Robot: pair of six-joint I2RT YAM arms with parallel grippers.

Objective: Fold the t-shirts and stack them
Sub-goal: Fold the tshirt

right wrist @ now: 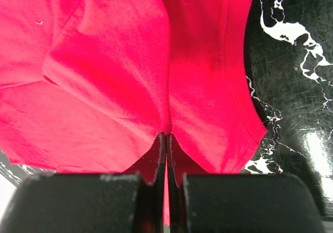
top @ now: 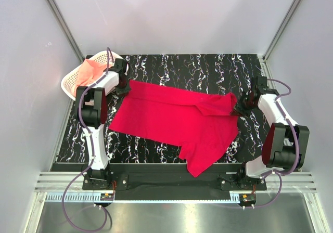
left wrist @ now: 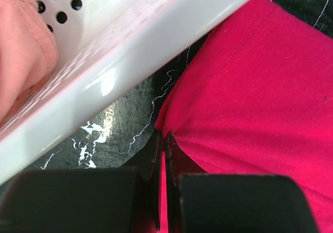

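Note:
The crimson red t-shirt (top: 177,121) lies spread across the black marbled table, one part hanging over the front edge. My left gripper (top: 123,86) is shut on the shirt's far left corner (left wrist: 250,82), right beside the basket. My right gripper (top: 240,107) is shut on the shirt's right end (right wrist: 130,72), pinching a fold of cloth. The salmon-pink t-shirt (top: 91,70) lies bunched inside the white basket; it also shows in the left wrist view (left wrist: 23,56).
The white lattice basket (top: 70,82) stands at the table's far left corner, its rim (left wrist: 125,61) close above my left gripper. White walls enclose the table on three sides. The black table (top: 208,69) shows bare behind the shirt.

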